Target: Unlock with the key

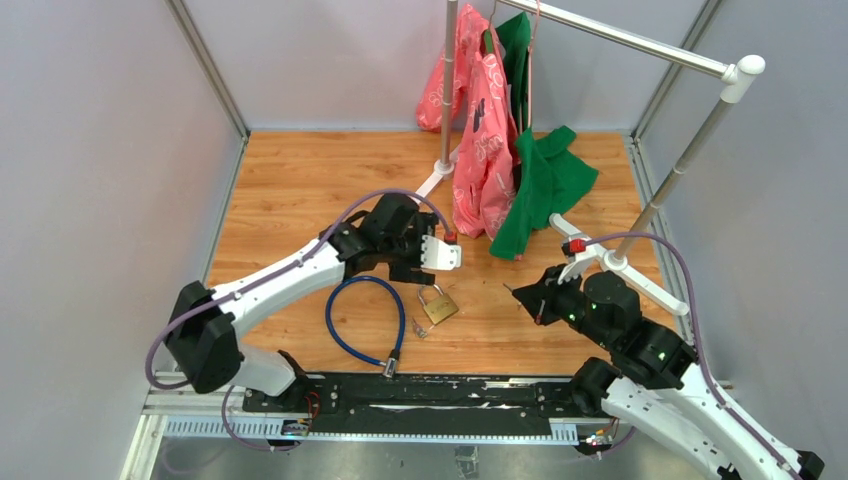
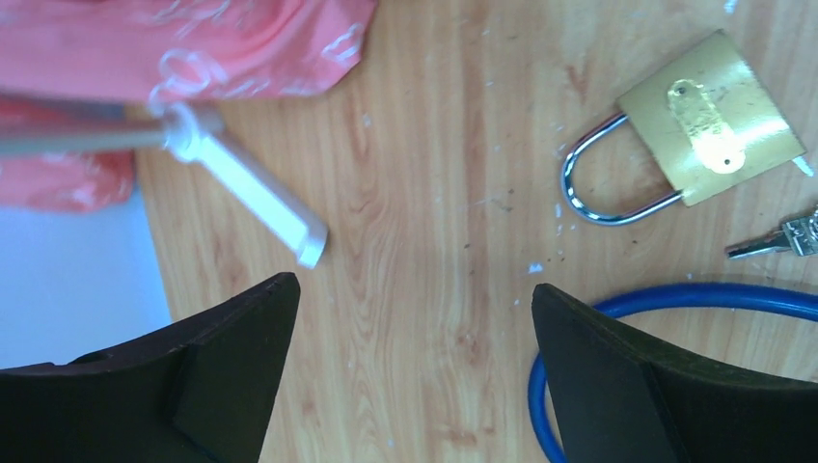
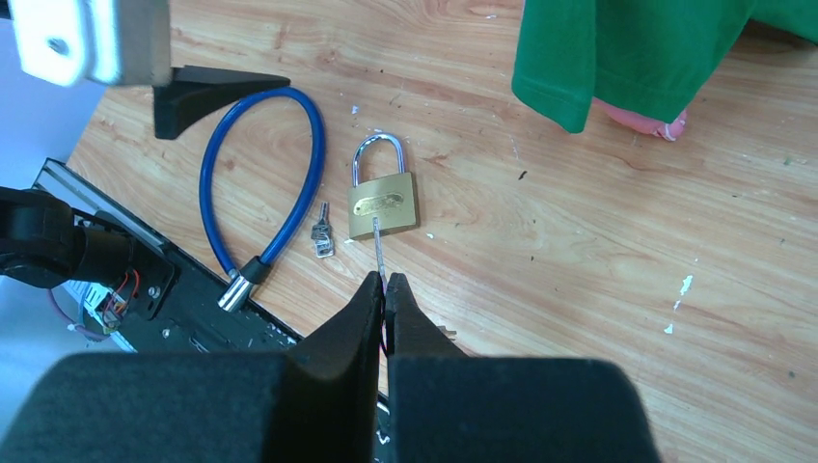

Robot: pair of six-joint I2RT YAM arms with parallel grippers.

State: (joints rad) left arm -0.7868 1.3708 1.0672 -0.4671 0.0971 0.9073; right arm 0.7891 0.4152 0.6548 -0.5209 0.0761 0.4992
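Note:
A brass padlock lies flat on the wooden table with its shackle closed. My right gripper is shut on a thin key whose blade sticks out past the fingertips and points at the padlock's bottom. The top view shows that key still well to the right of the padlock. Just above and left of the padlock hovers my left gripper, open, with only bare wood between its fingers.
A blue cable lock loops left of the padlock, with spare keys between them. A clothes rack with pink bags and a green garment stands behind. A black rail runs along the near edge.

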